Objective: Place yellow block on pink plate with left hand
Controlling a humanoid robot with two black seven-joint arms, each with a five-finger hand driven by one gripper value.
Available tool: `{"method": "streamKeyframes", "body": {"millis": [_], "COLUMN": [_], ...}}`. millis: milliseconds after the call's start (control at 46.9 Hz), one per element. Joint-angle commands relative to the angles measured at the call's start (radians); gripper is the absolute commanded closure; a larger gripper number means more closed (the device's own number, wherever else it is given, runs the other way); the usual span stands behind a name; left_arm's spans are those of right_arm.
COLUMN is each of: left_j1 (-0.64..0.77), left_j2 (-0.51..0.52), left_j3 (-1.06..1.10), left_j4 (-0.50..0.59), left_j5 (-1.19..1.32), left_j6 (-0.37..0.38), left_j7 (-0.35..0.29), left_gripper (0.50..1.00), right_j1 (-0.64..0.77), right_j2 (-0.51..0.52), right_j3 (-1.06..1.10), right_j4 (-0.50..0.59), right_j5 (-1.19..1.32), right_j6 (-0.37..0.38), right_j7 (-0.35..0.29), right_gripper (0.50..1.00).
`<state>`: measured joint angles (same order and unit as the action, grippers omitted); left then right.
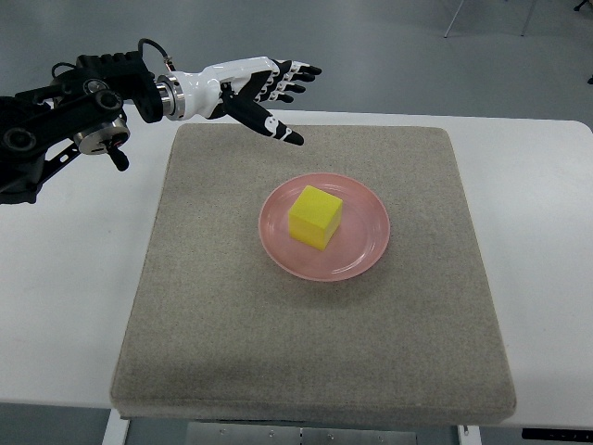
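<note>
The yellow block [315, 216] sits inside the pink plate [367, 250] at the centre of the frame, on the grey mat [222, 315] covering the white worktop [83, 306], so the placing looks done. The left hand [264, 93] hangs in the upper left, well apart from the plate. Its fingers [295, 78] are stretched out and empty, thumb angled down toward the mat, likely because nothing is left to carry.
</note>
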<state>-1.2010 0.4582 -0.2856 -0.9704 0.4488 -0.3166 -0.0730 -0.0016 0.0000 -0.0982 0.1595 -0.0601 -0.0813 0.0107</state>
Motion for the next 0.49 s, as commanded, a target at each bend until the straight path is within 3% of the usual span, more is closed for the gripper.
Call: {"method": "streamKeyframes", "body": {"millis": [0,171,384,470], "left_j1": [0.000,0.053,0.172,0.244], "left_j2": [-0.001,0.002,0.005,0.002], "left_j3": [-0.001,-0.009,-0.144,-0.237], "left_j4": [0.064,0.163,0.199,0.200], "left_j5": [-0.195,-0.357,-0.360,-0.392], "left_j6": [-0.024,-0.047,-0.124,-0.115], "left_j7": [0.001,0.001,0.013,0.025], "left_gripper": [0.506,0.506,0.506,0.506], "right_j1": [0.000,0.000,0.000,0.000], "right_j2": [0.000,0.000,0.000,0.000], "right_j3": [0.000,0.000,0.000,0.000], "right_j4": [0.000,0.000,0.000,0.000], "right_j5": [0.000,0.000,0.000,0.000], "right_j6": [0.000,0.000,0.000,0.000], "right_j7": [0.000,0.000,0.000,0.000], "right_gripper": [0.576,0.576,0.576,0.576]}}
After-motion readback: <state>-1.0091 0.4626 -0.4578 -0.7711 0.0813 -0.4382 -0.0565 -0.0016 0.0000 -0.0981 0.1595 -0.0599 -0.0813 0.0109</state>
